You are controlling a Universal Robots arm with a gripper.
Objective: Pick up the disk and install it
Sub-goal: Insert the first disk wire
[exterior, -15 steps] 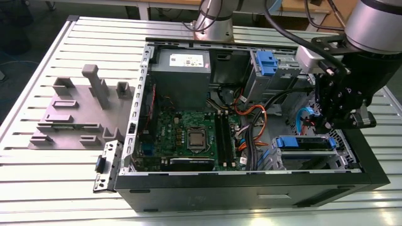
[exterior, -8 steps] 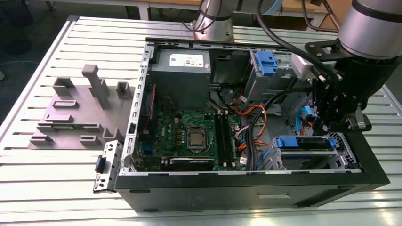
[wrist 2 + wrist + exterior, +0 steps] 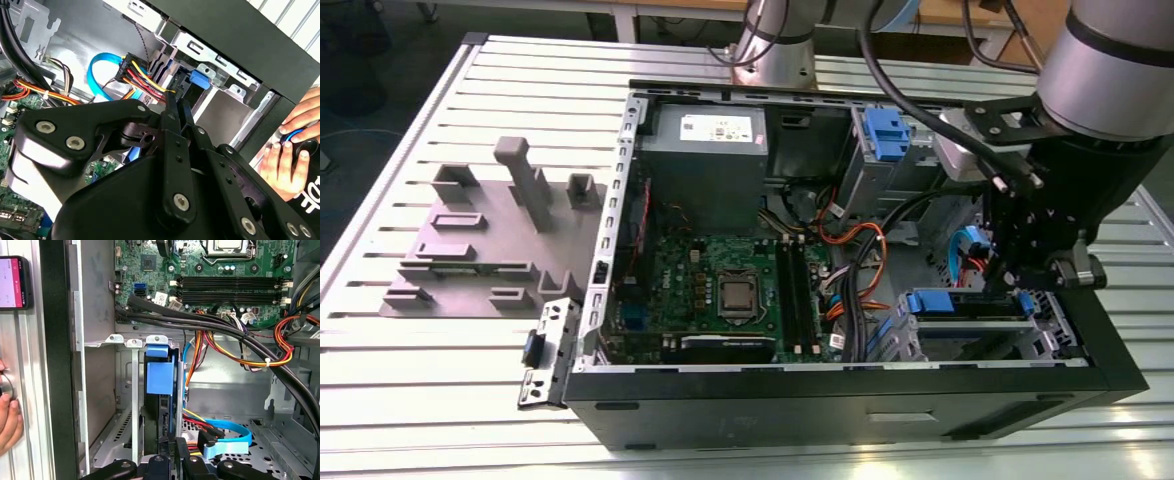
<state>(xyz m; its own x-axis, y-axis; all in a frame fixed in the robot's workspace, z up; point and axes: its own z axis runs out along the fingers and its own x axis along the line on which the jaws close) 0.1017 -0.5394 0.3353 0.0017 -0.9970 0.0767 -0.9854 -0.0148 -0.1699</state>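
Progress: the disk (image 3: 160, 385), a flat drive in a blue plastic carrier, is sitting edge-on inside the grey metal drive cage (image 3: 131, 390) at centre frame in the first wrist view, so pickup looks done and I'm judging seating as nearly finished. My black gripper (image 3: 1034, 262) is reaching down into the open black computer case (image 3: 854, 395) at right of the exterior view, arm near vertical. My fingers (image 3: 172, 125) are drawn narrow, tips at the carrier edge; I can't tell whether they are gripping it.
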